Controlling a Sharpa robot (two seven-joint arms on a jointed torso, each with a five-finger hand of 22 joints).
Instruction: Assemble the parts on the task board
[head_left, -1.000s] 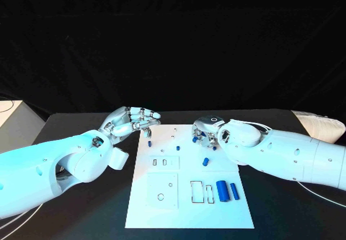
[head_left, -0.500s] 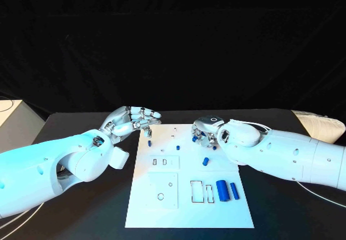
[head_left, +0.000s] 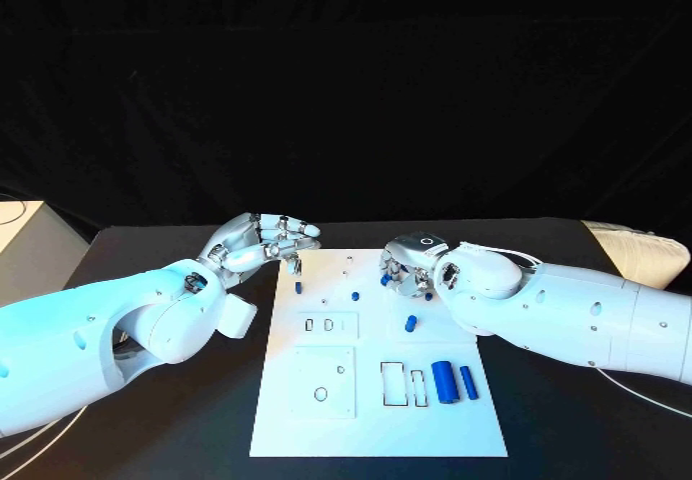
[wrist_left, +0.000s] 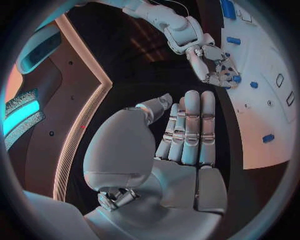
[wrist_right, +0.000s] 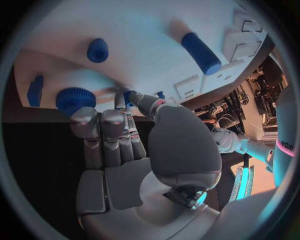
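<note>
The board (head_left: 378, 400) is lying in the middle of the head view on the black counter (head_left: 577, 420), running from centre down toward the bottom edge. The left hand (head_left: 265, 243) is hovering at the board's upper left corner, left of centre in the frame, its fingers curling loosely together with nothing between them; the left wrist view shows them lying side by side and straight, also bare. The right hand (head_left: 408, 268) is reaching down over the board's upper right part, just right of centre, and its fingertips (wrist_right: 128, 98) are pinching a small blue part (wrist_right: 127, 95) against the board. A knurled blue knob (wrist_right: 75, 98) is sitting right beside those fingers, and a round blue peg (wrist_right: 97, 50) is standing a little farther off. In the head view, a blue pin (head_left: 411, 322) is lying at the board's middle right, and two blue cylinders (head_left: 456, 382) are lying side by side lower right, next to outlined slots (head_left: 404, 384).
</note>
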